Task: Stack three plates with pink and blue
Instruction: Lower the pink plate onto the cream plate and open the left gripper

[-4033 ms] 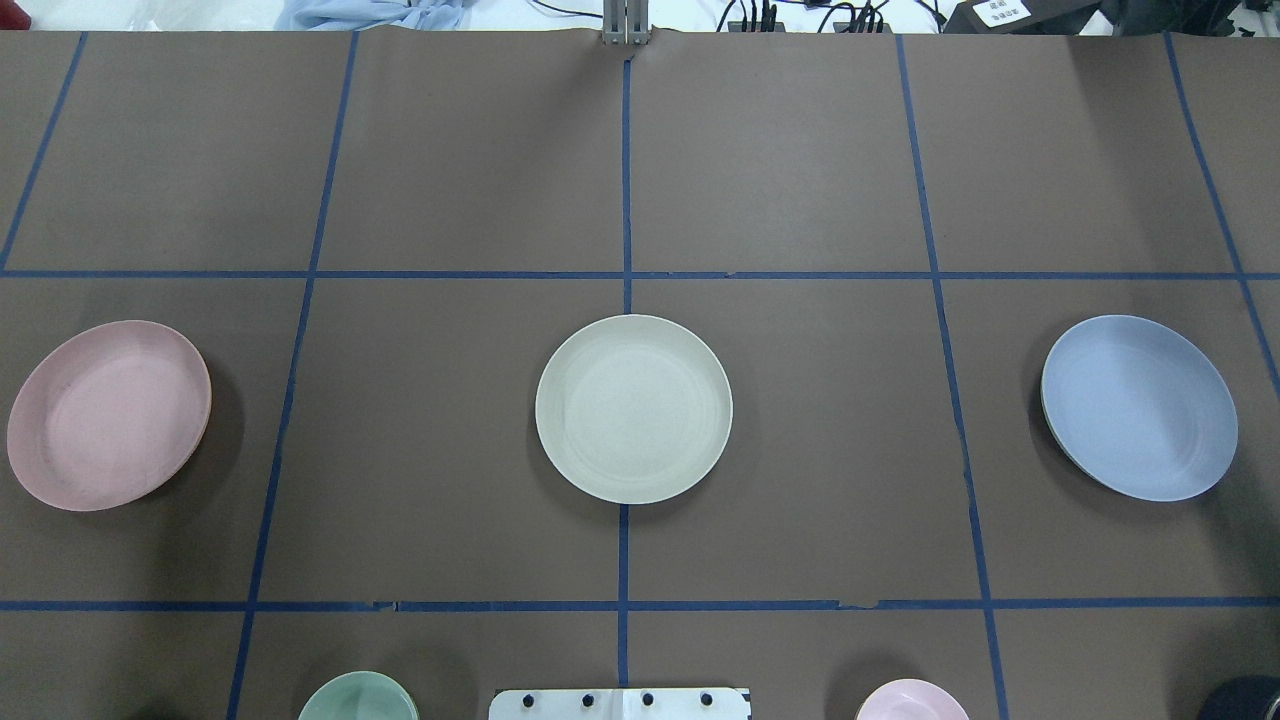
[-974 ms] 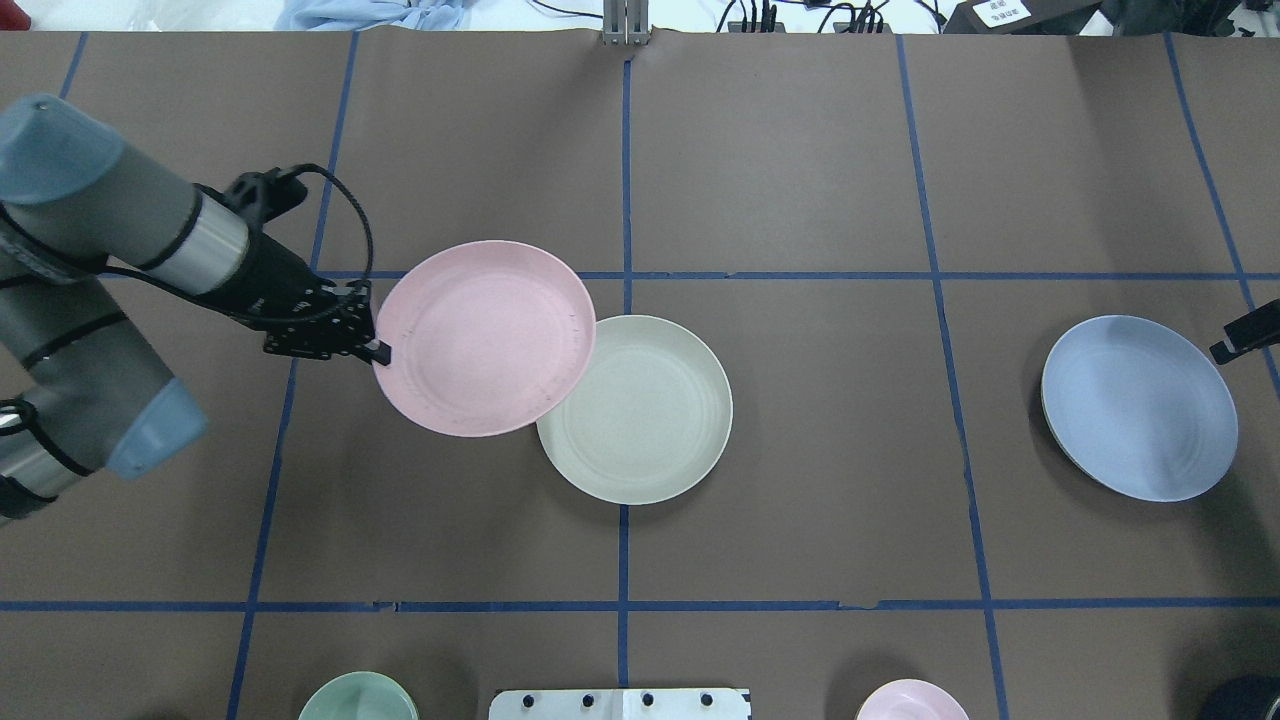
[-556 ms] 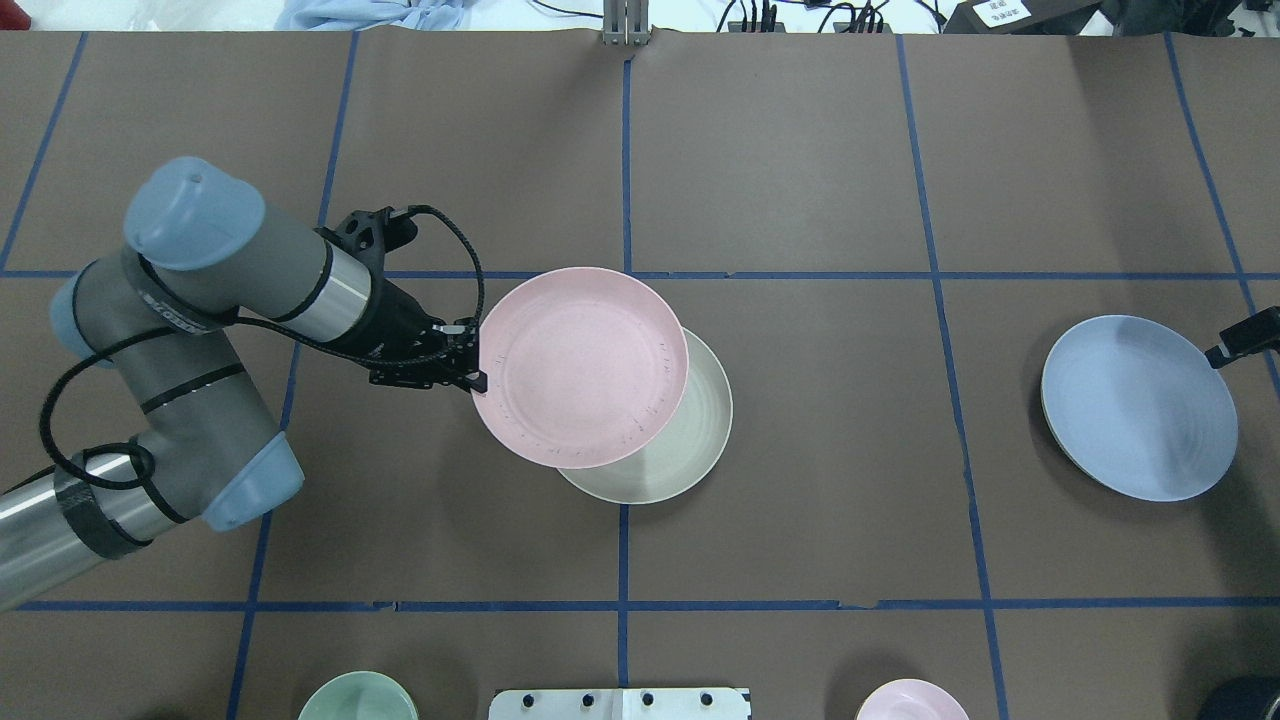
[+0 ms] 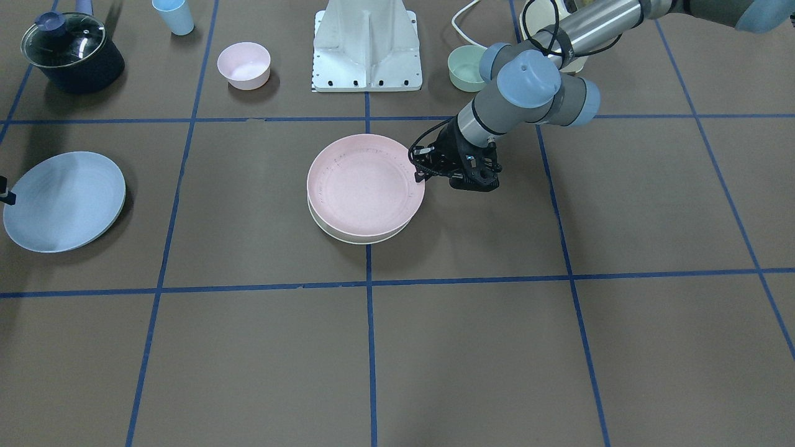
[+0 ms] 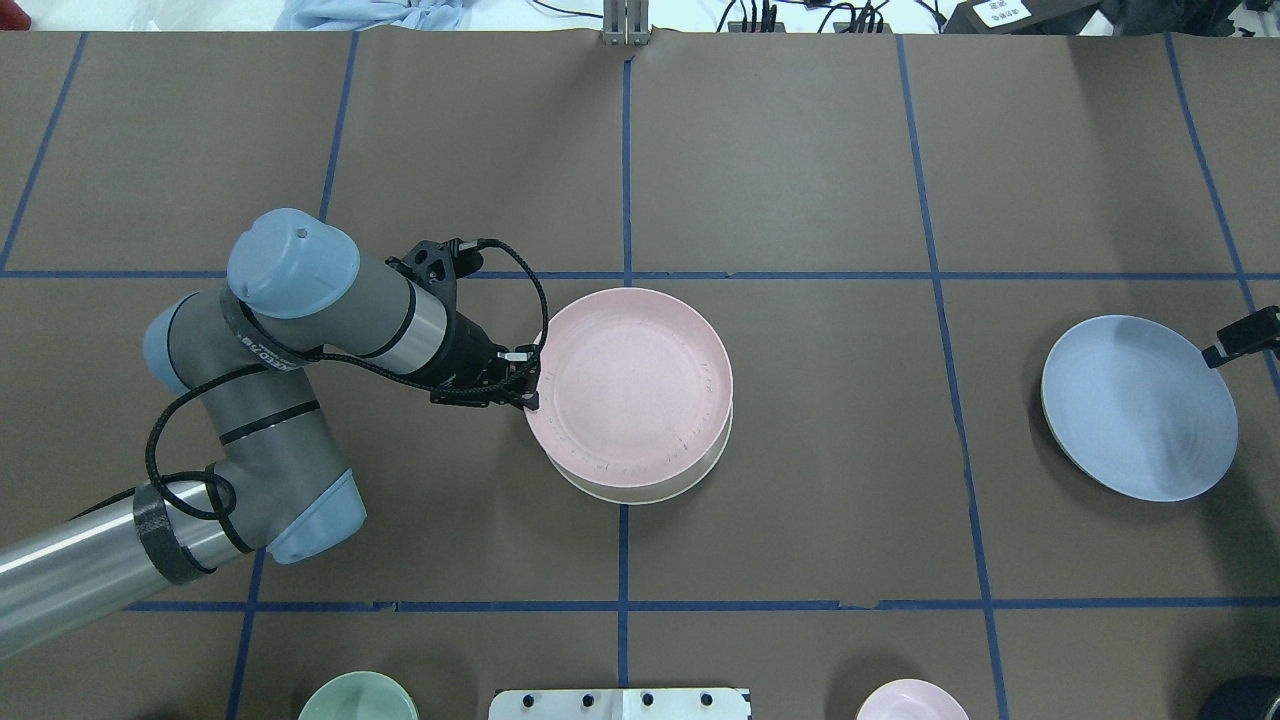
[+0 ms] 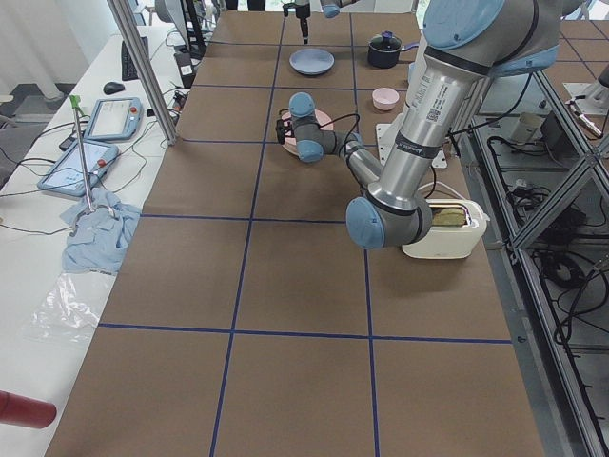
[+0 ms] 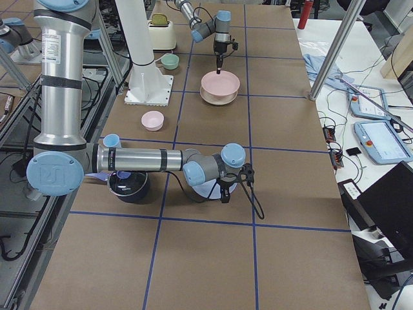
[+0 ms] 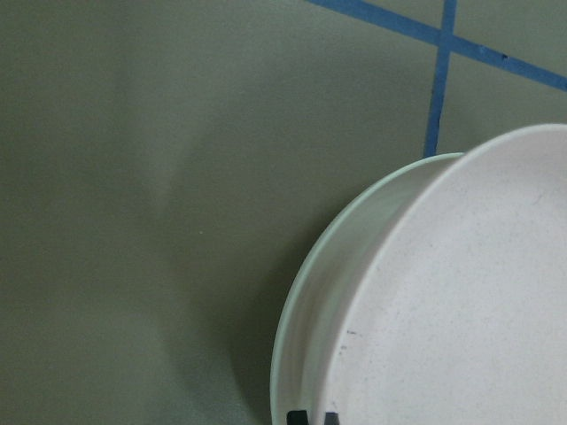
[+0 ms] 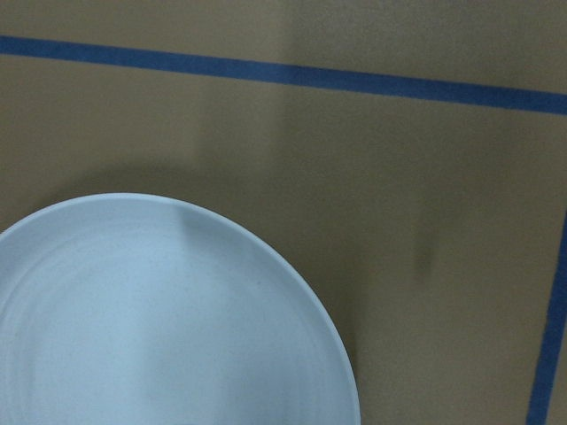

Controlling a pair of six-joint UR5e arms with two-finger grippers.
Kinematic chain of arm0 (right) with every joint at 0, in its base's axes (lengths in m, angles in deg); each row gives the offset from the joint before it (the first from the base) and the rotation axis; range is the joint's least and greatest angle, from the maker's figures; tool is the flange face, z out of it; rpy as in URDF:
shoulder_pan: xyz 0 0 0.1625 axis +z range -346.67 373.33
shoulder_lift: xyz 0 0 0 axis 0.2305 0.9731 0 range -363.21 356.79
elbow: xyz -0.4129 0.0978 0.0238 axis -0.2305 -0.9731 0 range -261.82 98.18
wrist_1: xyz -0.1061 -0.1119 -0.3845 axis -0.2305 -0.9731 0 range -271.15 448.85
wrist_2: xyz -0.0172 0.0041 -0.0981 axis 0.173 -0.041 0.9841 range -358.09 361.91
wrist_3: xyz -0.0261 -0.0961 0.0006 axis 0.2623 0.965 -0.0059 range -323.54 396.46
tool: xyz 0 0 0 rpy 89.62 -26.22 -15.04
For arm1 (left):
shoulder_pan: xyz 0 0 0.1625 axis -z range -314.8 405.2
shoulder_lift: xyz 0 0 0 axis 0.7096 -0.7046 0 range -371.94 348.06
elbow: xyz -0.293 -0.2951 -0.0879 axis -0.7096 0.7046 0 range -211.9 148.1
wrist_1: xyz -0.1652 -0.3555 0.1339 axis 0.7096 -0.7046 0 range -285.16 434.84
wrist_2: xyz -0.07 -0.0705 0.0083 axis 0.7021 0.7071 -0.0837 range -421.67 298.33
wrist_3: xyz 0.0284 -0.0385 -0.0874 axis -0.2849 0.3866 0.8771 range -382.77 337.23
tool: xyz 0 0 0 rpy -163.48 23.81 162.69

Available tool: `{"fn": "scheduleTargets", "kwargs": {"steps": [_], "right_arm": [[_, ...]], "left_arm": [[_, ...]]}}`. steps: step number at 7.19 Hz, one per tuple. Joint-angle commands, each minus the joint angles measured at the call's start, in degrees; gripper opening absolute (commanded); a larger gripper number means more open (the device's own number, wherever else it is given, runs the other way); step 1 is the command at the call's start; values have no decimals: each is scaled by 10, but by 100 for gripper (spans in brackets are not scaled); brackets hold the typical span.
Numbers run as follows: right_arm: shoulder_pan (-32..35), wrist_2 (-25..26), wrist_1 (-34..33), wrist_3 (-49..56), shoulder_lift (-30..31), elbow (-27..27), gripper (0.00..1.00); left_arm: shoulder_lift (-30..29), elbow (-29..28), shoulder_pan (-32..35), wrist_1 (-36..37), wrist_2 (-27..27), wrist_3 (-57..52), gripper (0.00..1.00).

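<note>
My left pincer (image 5: pixel 527 388) clenches the rim of the pale pink round plastic plate (image 5: pixel 630 385), about centred just over the cream-white round plastic plate (image 5: pixel 640 496); releasing now should make a neat stack.

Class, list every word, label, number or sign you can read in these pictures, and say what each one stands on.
Nothing can be read in full.
Sticker on the left arm: lettering too blurred to read.
White label on the black box past the table's far edge: too small to read.
Pink plate and blue plate: no print.
</note>
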Motion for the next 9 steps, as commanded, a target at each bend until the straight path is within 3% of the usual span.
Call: {"fn": "scheduleTargets", "kwargs": {"steps": [1,2,3,4,9], "right_arm": [[-2,0,-1,0,0,0,100],[-2,-1,-1,-1,0,0,100],[-5,-1,-1,-1,0,0,100],[-9,-1,-1,0,1,-3,100],[-38,-5,-1,0,0,-24,100]], "left_arm": [[-3,-4,-3,-1,-3,-3,0],[-2,-4,-10,-1,-6,-3,0],[-4,-4,-10,-3,-5,-1,19],[-4,-4,-11,-5,-5,1,58],[-4,7,-10,-5,-2,2,61]]}}
